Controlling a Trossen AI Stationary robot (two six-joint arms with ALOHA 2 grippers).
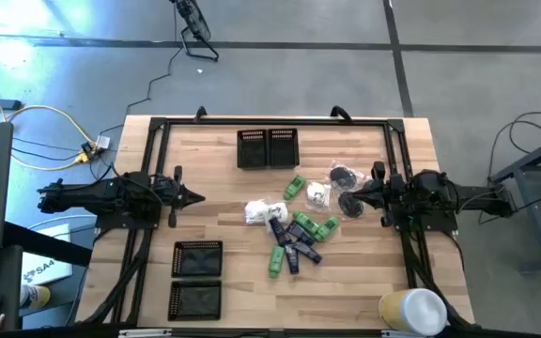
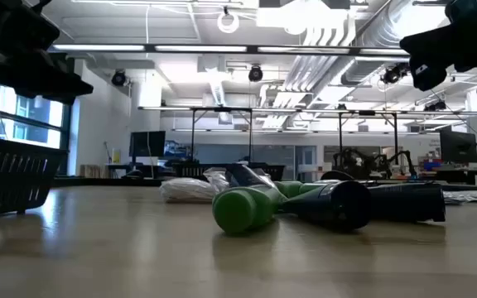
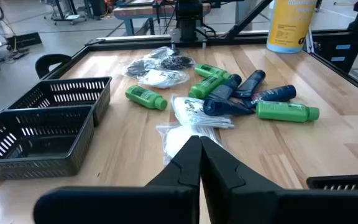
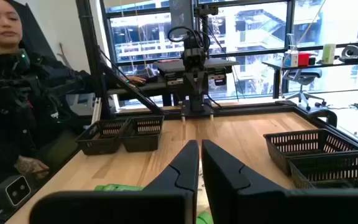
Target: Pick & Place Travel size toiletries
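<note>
The travel size toiletries lie in a loose pile [image 1: 294, 230] on the middle of the wooden table. It holds bright green tubes [image 3: 287, 111], dark navy tubes [image 3: 232, 92], white crinkly packets [image 3: 194, 112] and dark round pieces in clear bags [image 1: 343, 175]. In the low view a green tube [image 2: 247, 209] and a navy tube [image 2: 338, 204] lie on their sides nearest the camera. My left gripper [image 1: 198, 197] hovers shut left of the pile, pointing at it [image 3: 199, 142]. My right gripper [image 1: 346, 200] is shut and raised over the pile's right edge [image 4: 199, 144].
Two black mesh trays [image 1: 268, 147] sit side by side at the far edge, and two more [image 1: 197, 277] at the near left. A yellow and white canister [image 1: 411, 310] stands at the near right corner. A person stands beyond the table's left side [image 4: 5, 93].
</note>
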